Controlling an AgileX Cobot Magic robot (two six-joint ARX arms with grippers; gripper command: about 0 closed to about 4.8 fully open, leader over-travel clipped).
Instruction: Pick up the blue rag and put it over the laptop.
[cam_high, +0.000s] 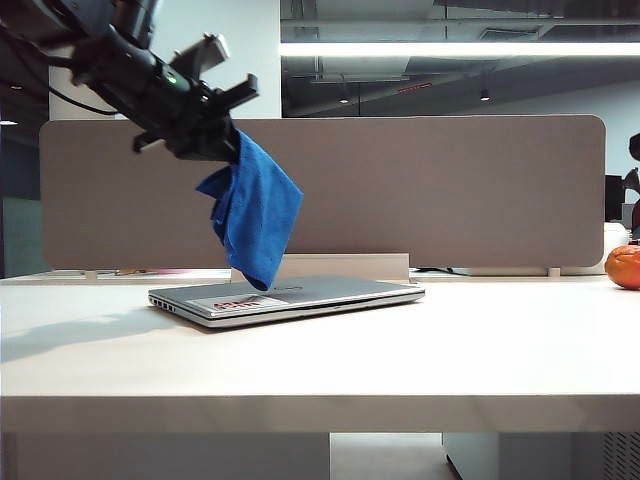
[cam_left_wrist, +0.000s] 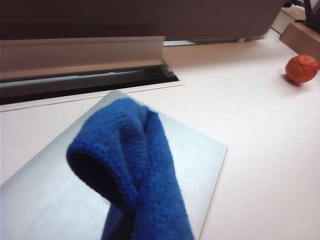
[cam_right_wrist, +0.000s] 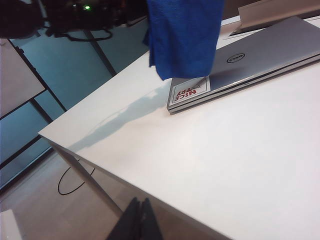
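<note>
The blue rag (cam_high: 255, 210) hangs in a loose fold from my left gripper (cam_high: 225, 140), which is shut on its top edge, high above the table's left side. Its lowest corner dangles just over the back left part of the closed silver laptop (cam_high: 320, 292). In the left wrist view the rag (cam_left_wrist: 135, 165) covers the fingers, with the laptop lid (cam_left_wrist: 45, 200) beneath it. The right wrist view shows the rag (cam_right_wrist: 182, 35) over the laptop (cam_right_wrist: 270, 50), near its white sticker (cam_right_wrist: 190, 90). My right gripper (cam_right_wrist: 140, 207) is shut and empty, off the table's near corner.
An orange fruit (cam_high: 625, 267) sits at the table's far right. A beige partition panel (cam_high: 420, 190) runs along the back, with a raised cable flap (cam_left_wrist: 80, 55) just behind the laptop. The table's corner edge (cam_right_wrist: 75, 150) drops to the floor.
</note>
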